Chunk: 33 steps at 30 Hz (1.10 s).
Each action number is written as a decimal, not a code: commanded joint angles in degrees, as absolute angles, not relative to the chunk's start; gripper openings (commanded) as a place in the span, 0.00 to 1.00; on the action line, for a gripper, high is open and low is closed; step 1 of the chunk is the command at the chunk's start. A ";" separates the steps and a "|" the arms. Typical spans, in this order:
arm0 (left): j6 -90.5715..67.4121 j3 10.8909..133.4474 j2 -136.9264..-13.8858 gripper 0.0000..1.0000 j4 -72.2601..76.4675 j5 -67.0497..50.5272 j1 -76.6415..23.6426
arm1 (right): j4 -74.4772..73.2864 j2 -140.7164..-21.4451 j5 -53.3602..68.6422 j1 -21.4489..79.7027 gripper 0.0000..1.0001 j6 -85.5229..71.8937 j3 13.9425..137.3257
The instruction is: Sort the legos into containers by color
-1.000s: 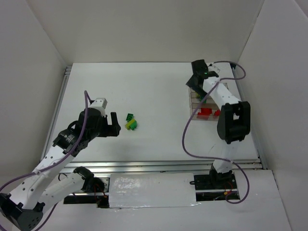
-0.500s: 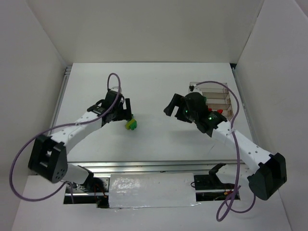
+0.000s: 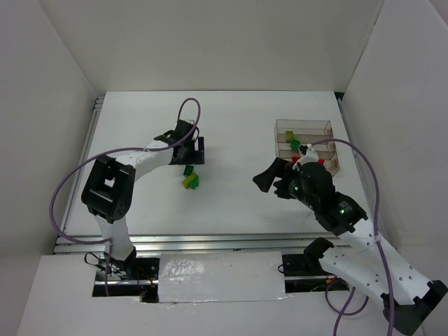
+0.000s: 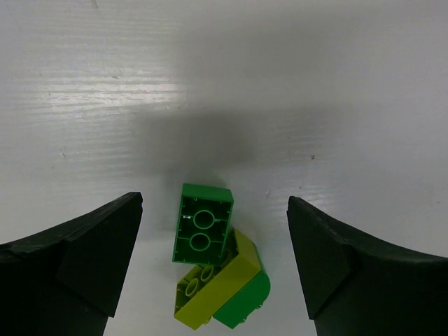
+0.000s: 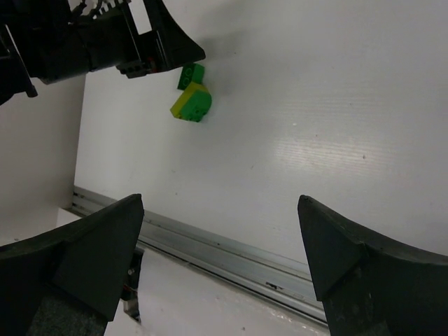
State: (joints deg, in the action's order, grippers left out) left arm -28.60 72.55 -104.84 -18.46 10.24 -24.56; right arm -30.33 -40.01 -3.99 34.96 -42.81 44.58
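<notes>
A dark green brick (image 4: 203,224) lies upside down on the white table, touching a yellow-green brick (image 4: 213,283) and a green curved brick (image 4: 248,304). This cluster shows in the top view (image 3: 190,178) and in the right wrist view (image 5: 191,101). My left gripper (image 3: 190,151) (image 4: 213,234) is open and empty, jaws on either side of the cluster, just above it. The clear divided tray (image 3: 329,129) stands at the back right, holding green (image 3: 295,144), yellow-green (image 3: 305,149) and red (image 3: 320,161) bricks. My right gripper (image 3: 269,176) (image 5: 220,231) is open and empty, left of the tray.
The metal rail (image 5: 231,252) of the table's near edge runs below my right gripper. White walls enclose the table on three sides. My left arm's cable (image 3: 187,112) loops above its wrist. My left gripper also shows in the right wrist view (image 5: 140,42).
My left gripper has swung farther back and now sits over the green cluster. My right gripper has left the tray and moved toward the table's middle, its arm now reaching from the near right.
</notes>
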 commanded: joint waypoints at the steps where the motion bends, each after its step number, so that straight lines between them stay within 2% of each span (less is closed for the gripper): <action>1: -28.56 72.43 -105.73 0.97 -18.90 11.59 -24.35 | -33.40 -39.20 -3.34 35.51 0.98 -41.66 43.42; 5: -28.65 70.40 -106.61 0.93 -18.20 12.39 -24.26 | -33.40 -38.67 -2.55 35.42 0.98 -41.48 42.72; 8: -28.65 69.52 -107.31 0.84 -17.49 11.78 -24.35 | -33.14 -38.67 -2.37 35.42 0.98 -41.48 42.28; 10: -28.48 69.17 -107.58 0.67 -16.96 11.16 -24.35 | -33.22 -38.85 -2.20 35.42 0.98 -41.40 42.45; 12: -28.39 70.13 -108.54 0.55 -17.49 11.42 -24.34 | -33.13 -38.85 -2.02 35.42 0.98 -41.40 42.63; 14: -28.47 71.10 -109.77 0.49 -18.45 11.86 -24.35 | -33.31 -38.59 -2.11 35.42 0.98 -41.40 42.80; 16: -28.48 72.07 -109.95 0.32 -18.98 13.09 -24.34 | -33.57 -38.32 -2.55 35.42 0.98 -41.48 42.89; 17: -28.82 72.85 -109.43 0.09 -19.07 13.79 -24.35 | -33.57 -38.15 -2.55 35.42 0.98 -41.40 42.98; 18: -28.92 73.47 -109.08 0.00 -19.16 15.19 -24.26 | -33.66 -38.14 -2.64 35.42 0.98 -41.31 42.98; 24: -28.65 78.31 -103.02 0.00 -14.87 14.95 -24.52 | -34.89 -37.88 -4.30 35.42 0.98 -41.05 43.94; 28: -31.45 75.50 -98.27 0.00 3.54 -1.35 -24.87 | -38.93 -35.78 -12.90 35.42 0.99 -42.01 46.49; 31: -34.09 76.99 -101.06 0.00 14.27 -13.13 -26.80 | -43.85 -34.90 -20.38 35.25 0.99 -46.83 49.47; 33: -34.98 79.88 -105.26 0.00 19.58 -16.77 -28.47 | -46.22 -33.15 -22.93 35.25 0.99 -48.59 50.27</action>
